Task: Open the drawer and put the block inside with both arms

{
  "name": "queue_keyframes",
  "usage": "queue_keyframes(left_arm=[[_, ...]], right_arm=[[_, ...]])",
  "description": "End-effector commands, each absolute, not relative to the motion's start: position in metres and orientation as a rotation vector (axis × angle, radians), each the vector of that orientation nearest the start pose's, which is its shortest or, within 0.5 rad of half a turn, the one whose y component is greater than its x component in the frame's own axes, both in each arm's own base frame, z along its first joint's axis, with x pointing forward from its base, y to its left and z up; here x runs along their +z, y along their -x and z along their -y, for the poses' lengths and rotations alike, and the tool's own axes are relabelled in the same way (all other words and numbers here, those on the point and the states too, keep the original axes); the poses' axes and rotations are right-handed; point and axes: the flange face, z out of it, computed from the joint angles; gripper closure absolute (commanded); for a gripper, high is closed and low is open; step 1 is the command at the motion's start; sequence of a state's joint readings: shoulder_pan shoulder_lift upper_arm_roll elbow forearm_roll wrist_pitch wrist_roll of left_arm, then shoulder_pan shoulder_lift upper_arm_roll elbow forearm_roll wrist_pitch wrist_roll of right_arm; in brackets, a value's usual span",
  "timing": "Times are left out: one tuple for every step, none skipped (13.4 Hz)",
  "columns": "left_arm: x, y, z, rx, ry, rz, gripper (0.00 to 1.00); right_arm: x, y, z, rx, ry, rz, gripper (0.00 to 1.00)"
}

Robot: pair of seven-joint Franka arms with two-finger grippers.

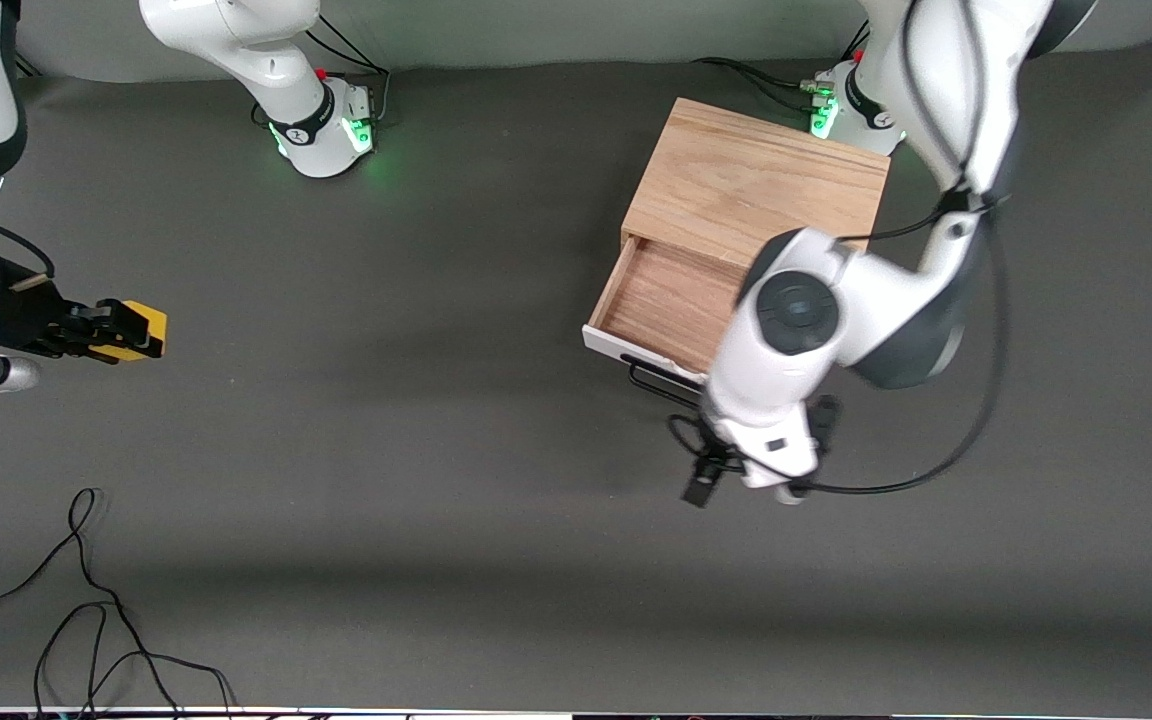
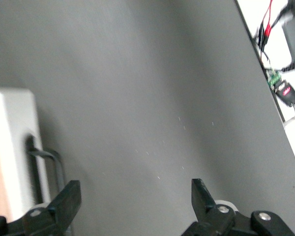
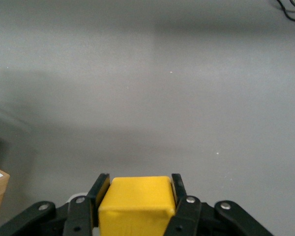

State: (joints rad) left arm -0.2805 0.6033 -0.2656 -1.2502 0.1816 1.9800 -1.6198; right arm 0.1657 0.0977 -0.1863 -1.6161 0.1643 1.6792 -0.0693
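Right tool grips the yellow block on opposite flat faces, above the tabletop at the right arm's end. Block judged light, rigid, smooth. Left tool gapes empty beside the open drawer's handle.

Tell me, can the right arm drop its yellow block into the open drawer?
Probably yes. The drawer is pulled out, its wooden floor partly showing beside the left arm, whose open tool has let go. The right tool grips the block.
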Motion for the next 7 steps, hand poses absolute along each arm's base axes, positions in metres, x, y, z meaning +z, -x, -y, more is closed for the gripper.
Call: queue_keyframes(left_arm=[[0.502, -0.647, 0.263, -0.042, 2.843, 1.469, 0.0], [0.521, -0.64, 0.233, 0.026, 2.866, 1.357, 0.0], [0.537, -0.635, 0.203, 0.101, 2.897, 1.254, 0.0], [0.552, -0.628, 0.172, 0.161, 2.94, 1.142, 0.0], [0.564, -0.62, 0.146, 0.199, 2.979, 1.03, 0.0], [0.576, -0.611, 0.118, 0.228, 3.009, 0.936, 0.0], [0.583, -0.601, 0.097, 0.248, 3.037, 0.848, 0.0]], right_arm=[[0.573, -0.591, -0.076, 0.032, 3.047, -0.06, 1.0], [0.573, -0.595, -0.104, 0.029, 3.049, -0.105, 1.0], [0.571, -0.598, -0.136, 0.029, 3.054, -0.162, 1.0], [0.568, -0.601, -0.167, 0.028, 3.057, -0.223, 1.0], [0.566, -0.603, -0.196, 0.023, 3.056, -0.277, 1.0], [0.561, -0.601, -0.232, 0.024, 3.057, -0.328, 1.0], [0.556, -0.599, -0.262, 0.025, 3.057, -0.382, 1.0]])
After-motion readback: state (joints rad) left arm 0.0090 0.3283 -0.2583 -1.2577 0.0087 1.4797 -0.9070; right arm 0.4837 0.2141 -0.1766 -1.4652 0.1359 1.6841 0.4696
